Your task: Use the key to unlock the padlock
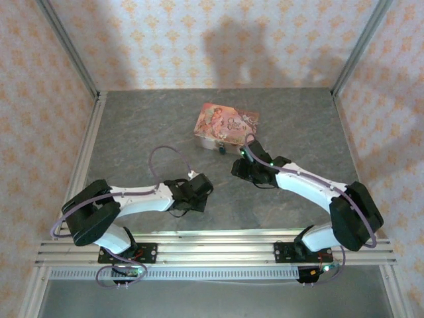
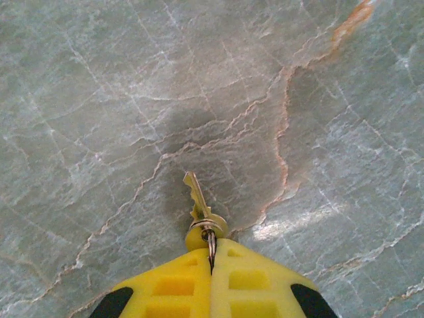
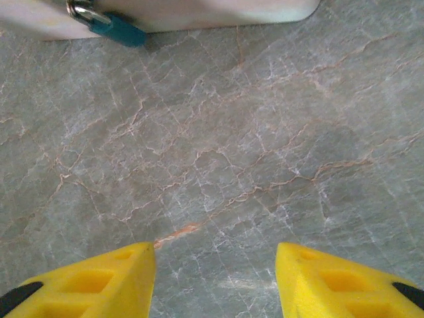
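Brass key (image 2: 197, 197) 1, pinched in left claw (image 2: 212, 257) | right claw (image 3: 215, 248) wide | padlock (image 3: 119, 30) 1

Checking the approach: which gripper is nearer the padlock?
Right. The right gripper sits open just short of the padlock hanging on the tin; the left gripper, shut on the key, is farther back.

Table (image 3: 218, 165) free before right tool (image 3: 215, 255); tin (image 3: 199, 13) blocks beyond.

Soft even light, faint shadows, mild blur.
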You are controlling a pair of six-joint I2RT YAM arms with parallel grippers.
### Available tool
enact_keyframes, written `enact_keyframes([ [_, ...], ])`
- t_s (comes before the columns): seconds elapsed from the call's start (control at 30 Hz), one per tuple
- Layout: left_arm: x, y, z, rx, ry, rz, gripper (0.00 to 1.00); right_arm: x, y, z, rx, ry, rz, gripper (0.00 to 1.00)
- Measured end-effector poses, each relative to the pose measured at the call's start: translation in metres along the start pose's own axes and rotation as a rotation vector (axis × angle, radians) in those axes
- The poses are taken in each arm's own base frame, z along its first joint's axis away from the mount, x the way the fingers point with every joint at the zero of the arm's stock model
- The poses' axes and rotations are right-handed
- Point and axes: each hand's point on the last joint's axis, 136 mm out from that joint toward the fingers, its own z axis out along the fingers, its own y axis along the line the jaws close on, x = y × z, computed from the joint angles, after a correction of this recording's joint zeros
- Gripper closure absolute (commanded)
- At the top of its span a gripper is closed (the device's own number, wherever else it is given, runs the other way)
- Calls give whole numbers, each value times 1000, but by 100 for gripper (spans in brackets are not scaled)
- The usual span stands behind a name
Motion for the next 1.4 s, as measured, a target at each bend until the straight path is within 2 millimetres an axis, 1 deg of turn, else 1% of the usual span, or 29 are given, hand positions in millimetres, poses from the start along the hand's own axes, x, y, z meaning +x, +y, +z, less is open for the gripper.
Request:
enact_keyframes([
  [0.23,5,5,-4,26,-34,66,100,20,-7,14,-46,45,59,53],
  [0.33,8,8,-6,34,-45,102,100,25,-2,17,-89,61,84,54],
  [0.57,1,2,-10,61,-81,162,100,26,11,17,-163,72,105,55],
  [0.93,-5,-6,-22,110,-114,233,100,28,14,16,-205,82,113,56],
  [1.03,-9,-13,-32,149,-141,265,100,25,18,13,-232,84,125,57],
  [1.17,-18,-22,-55,209,-209,318,100,15,25,4,-292,79,155,58],
  [1.3,-28,-30,-80,261,-271,386,100,6,33,-10,-366,80,172,58],
  [1.4,-36,-35,-97,293,-308,437,100,8,44,-22,-422,102,153,58],
])
